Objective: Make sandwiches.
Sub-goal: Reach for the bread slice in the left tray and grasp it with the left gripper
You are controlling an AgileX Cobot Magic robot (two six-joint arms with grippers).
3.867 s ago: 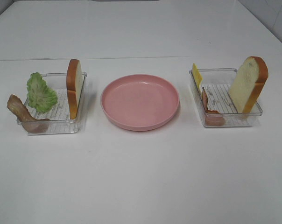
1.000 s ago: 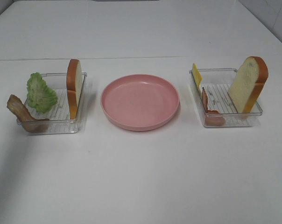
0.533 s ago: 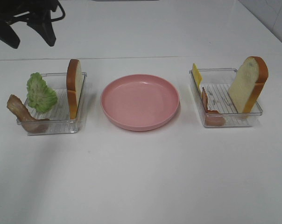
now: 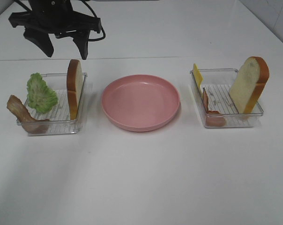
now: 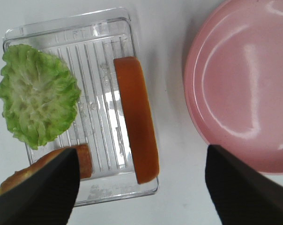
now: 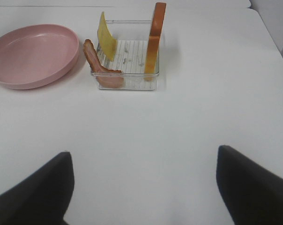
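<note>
Plainly, every food piece is moulded toy plastic. The left tray (image 4: 57, 129), clear with a ribbed floor and rounded corners, sits on the white worktop (image 4: 141, 187). It holds a ruffled green lettuce leaf (image 4: 40, 93) propped at its outer side. A wavy reddish-brown bacon strip (image 4: 20, 112) drapes over its near outer corner, with one end poking past the wall. A bread slice (image 4: 74, 91) stands on edge against the wall nearest the plate, orange-brown crust uppermost.

The round pink plate (image 4: 140, 102), smooth and glossy with a raised rim, lies between the two trays and apart from both. The right tray (image 4: 235, 123), of the same kind, holds a thin yellow cheese slice (image 4: 197, 75) leaning at its plate-side wall. A second bacon strip (image 4: 211, 112) curls in its near plate-side corner. A second bread slice (image 4: 248, 85), white-faced, tilts against the outer wall.

The black left fingers (image 4: 80, 46) hang above the far side of the left tray, released and spread wide. In the wrist view they are dark blurred wedges cut off by the frame, and one hides part of the bacon. The right fingers (image 6: 33, 192) are also released and spread wide, over bare worktop well short of the right tray. They too are cropped, and the high camera does not catch them.
</note>
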